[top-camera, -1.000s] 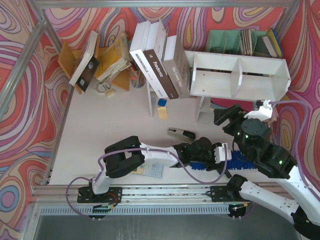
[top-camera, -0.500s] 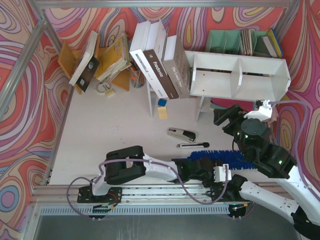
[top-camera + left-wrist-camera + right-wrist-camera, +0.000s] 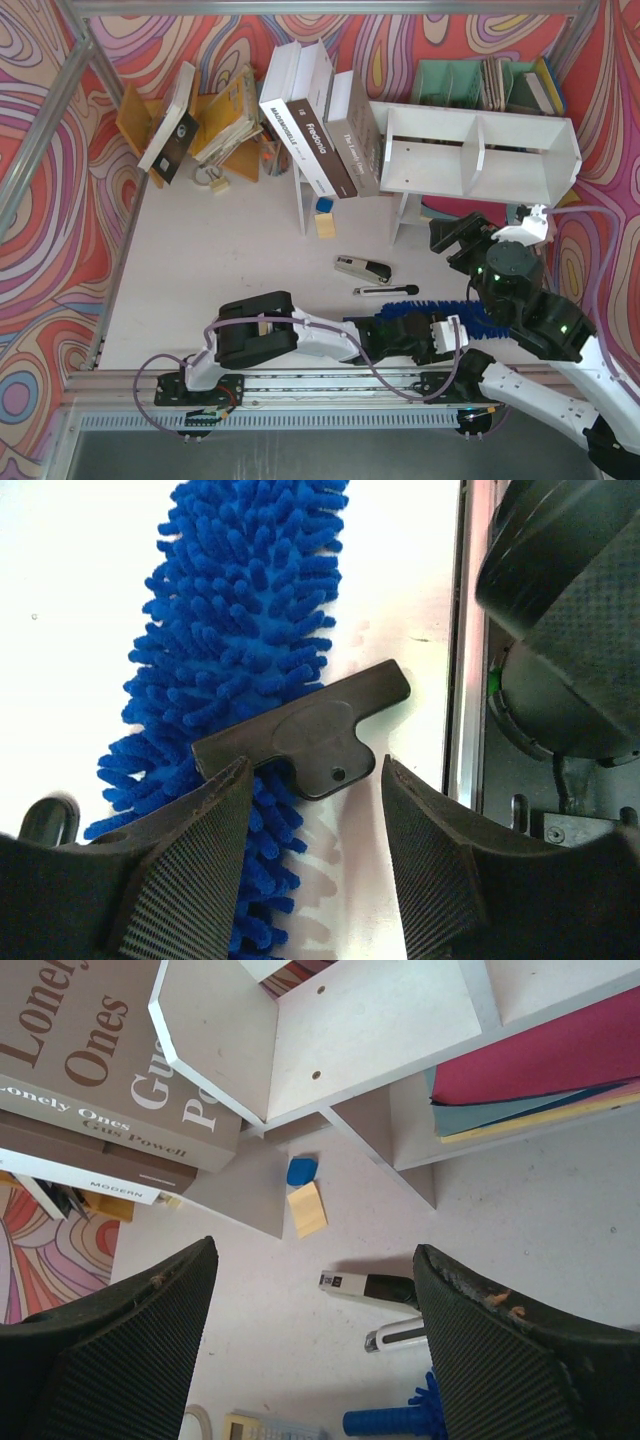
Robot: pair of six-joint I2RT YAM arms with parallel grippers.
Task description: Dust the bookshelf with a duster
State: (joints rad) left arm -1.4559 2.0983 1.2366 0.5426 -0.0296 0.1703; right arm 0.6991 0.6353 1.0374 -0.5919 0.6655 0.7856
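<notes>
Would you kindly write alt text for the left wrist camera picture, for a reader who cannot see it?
The left end effector hovers with its fingers apart on either side of a flat black tab that sits against the fluffy blue duster. The duster lies on the white table.

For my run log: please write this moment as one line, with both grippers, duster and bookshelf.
duster: on table | left gripper: open, astride black tab on it | right gripper: open, empty | bookshelf: untouched
</notes>
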